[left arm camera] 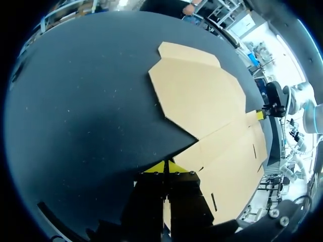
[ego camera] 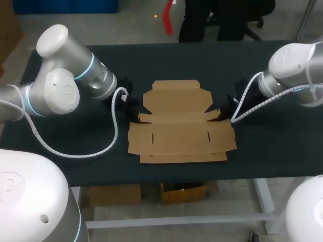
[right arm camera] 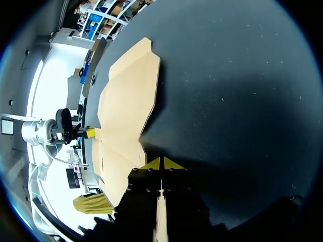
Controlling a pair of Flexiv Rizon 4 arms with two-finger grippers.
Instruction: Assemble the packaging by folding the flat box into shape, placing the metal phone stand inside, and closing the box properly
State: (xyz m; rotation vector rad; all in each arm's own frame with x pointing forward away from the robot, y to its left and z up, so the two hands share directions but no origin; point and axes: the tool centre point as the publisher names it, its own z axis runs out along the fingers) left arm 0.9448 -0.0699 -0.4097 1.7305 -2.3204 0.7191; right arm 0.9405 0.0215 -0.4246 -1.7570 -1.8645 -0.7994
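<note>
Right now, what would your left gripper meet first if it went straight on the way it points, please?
The flat box: the left gripper is at its edge, pointing across the cardboard. Further along, the right gripper sits at the opposite edge; heights are unclear.

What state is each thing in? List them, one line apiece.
flat box: unfolded, not yet folded into shape.
left tool: shut on the flat box's side flap.
right tool: shut on the opposite side flap.

A matte black table top sits on a pale metal frame under even light.
</note>
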